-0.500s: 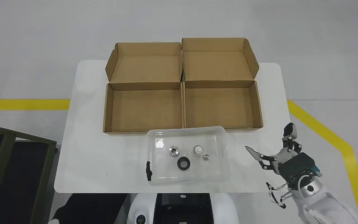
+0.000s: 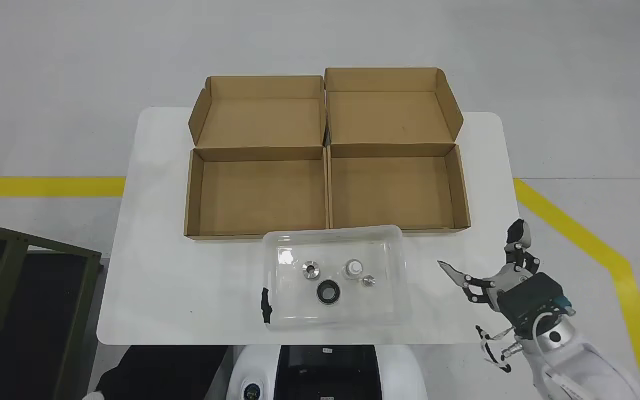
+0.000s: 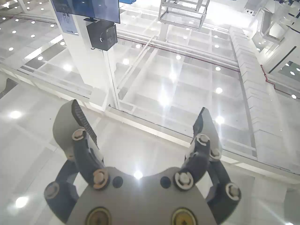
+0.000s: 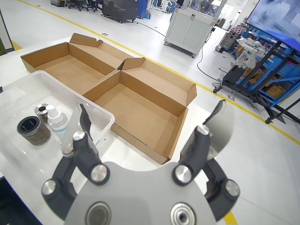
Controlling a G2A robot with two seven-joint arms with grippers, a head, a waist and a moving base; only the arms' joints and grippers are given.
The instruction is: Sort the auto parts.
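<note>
Beside the clear bin point(image 4: 77, 93) the right gripper point(image 4: 151, 104) gapes empty; left gripper point(image 3: 138, 105), also spread, faces ceiling point(image 3: 171, 71).

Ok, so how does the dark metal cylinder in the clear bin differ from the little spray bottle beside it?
The dark cylinder is grey-black metal; the spray bottle is clear plastic with a white cap. The cylinder is squat and wide, the bottle slimmer and taller. The cylinder's top is a dark ring, the bottle's ends in a sprayer. Both stand upright in the clear bin.
</note>
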